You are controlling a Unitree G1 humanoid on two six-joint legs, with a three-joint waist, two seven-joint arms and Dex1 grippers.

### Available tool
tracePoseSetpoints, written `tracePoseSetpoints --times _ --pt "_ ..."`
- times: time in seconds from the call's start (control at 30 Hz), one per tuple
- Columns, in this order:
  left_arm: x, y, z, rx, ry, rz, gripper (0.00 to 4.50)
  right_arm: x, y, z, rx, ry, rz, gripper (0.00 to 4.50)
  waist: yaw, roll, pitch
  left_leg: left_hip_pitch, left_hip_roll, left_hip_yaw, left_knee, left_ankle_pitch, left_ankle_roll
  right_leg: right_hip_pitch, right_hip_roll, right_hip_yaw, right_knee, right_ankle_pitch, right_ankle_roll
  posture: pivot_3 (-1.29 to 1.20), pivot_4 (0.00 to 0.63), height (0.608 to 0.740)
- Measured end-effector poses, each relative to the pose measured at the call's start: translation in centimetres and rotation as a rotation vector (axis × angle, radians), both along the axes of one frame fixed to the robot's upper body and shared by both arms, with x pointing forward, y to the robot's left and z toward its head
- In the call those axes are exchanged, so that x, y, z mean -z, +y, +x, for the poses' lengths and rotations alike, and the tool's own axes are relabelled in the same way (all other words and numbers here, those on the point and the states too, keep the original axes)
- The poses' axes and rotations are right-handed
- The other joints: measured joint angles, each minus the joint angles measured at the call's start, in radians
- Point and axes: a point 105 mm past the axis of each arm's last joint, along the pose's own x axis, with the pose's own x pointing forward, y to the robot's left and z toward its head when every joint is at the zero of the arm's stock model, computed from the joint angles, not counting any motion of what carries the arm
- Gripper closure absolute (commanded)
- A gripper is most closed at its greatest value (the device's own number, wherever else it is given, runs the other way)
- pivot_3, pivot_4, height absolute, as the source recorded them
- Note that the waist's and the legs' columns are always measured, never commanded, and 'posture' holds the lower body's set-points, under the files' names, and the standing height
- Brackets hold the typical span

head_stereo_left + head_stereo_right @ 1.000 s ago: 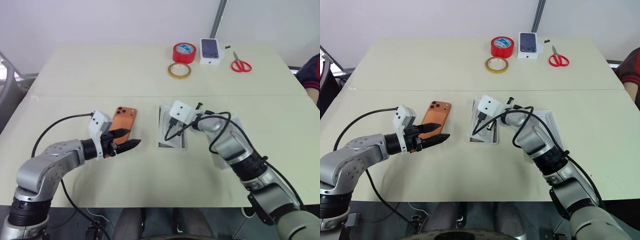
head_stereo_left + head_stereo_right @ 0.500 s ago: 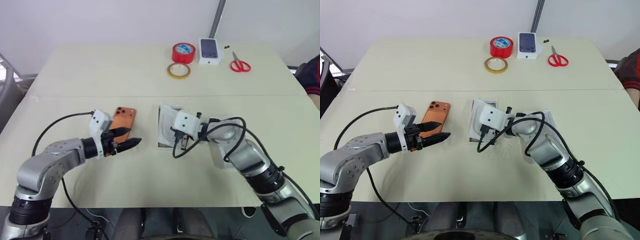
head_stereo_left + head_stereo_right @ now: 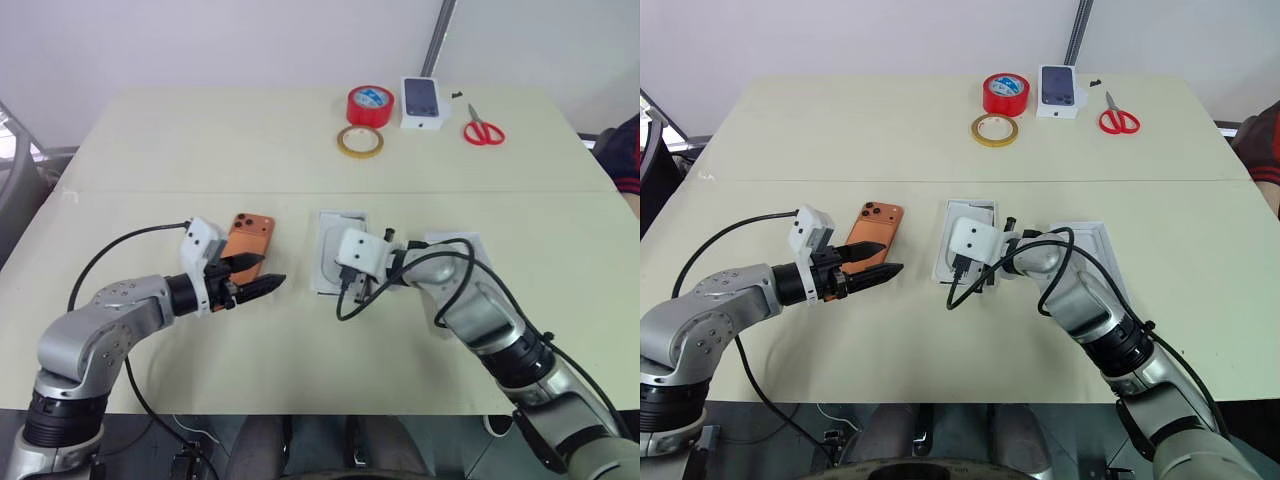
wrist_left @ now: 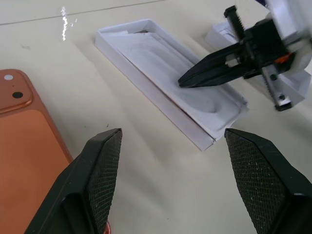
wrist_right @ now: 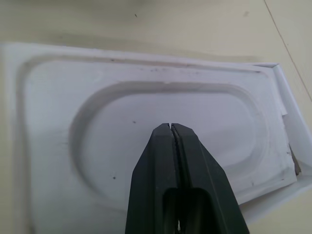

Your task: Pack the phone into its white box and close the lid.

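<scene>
The orange phone [image 3: 247, 236] lies back up on the table, left of centre. My left gripper [image 3: 261, 274] hovers open just in front of the phone's near end, nothing between its fingers. The white box [image 3: 340, 262] sits at the middle with a white moulded insert [image 5: 58, 122] lying in it. My right gripper [image 5: 170, 127] is shut and empty, its tips over the insert's oval recess. Seen from the left wrist, the right gripper [image 4: 181, 82] points down at the insert near the box [image 4: 146, 85]. The lid [image 3: 462, 246] lies open side up right of the box, partly hidden by my right arm.
At the far side stand a red tape roll [image 3: 370, 104], a yellowish tape ring [image 3: 359, 141], a small carton printed with a phone picture [image 3: 422, 102] and red scissors [image 3: 483, 130]. A person's sleeve [image 3: 628, 150] shows at the right edge.
My right gripper has drawn back toward the near edge and turned, staying shut. The insert now lies askew in the box. The left arm and the phone have kept still.
</scene>
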Motion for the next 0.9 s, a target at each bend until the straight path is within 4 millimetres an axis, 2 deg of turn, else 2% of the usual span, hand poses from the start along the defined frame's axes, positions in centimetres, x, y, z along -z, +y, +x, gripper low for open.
tracePoseSetpoints --times 0.1,0.27,0.43,0.6,0.9 --pt "0.0 0.0 0.0 -0.002 -0.001 0.002 0.98 -0.6 -0.5 -0.6 -0.021 0.001 -0.016 4.45 0.001 0.0 0.0 0.0 0.0 0.0 0.0 0.0 0.0 0.0 0.0 0.0 0.0 0.0 0.0 0.0 0.15 0.74" --pt "0.0 0.1 0.0 -0.004 -0.002 0.005 0.98 0.1 -0.8 -1.0 -0.012 0.033 -0.029 4.45 -0.002 0.0 0.0 0.0 0.0 0.0 0.0 0.0 0.0 0.0 0.0 0.0 0.0 0.0 0.0 0.0 0.15 0.74" --pt "0.0 0.1 0.1 -0.005 -0.004 0.006 0.98 1.4 -0.7 0.4 0.063 0.038 -0.042 4.45 -0.002 0.0 0.0 0.0 0.0 0.0 0.0 0.0 0.0 0.0 0.0 0.0 0.0 0.0 0.0 0.0 0.15 0.74" --pt "0.0 0.1 0.1 -0.007 -0.005 0.009 0.98 1.3 -1.7 1.9 0.124 -0.015 -0.095 4.45 0.002 0.0 0.0 0.0 0.0 0.0 0.001 0.0 0.0 0.0 0.0 0.0 0.0 0.0 0.0 0.0 0.15 0.74" --pt "0.0 0.1 0.1 -0.008 -0.006 0.011 0.98 1.0 -1.9 2.2 0.125 -0.053 -0.112 4.45 0.0 0.0 0.0 0.0 0.0 0.0 0.001 0.0 0.0 0.0 0.0 0.0 0.0 0.0 0.0 0.0 0.15 0.74"
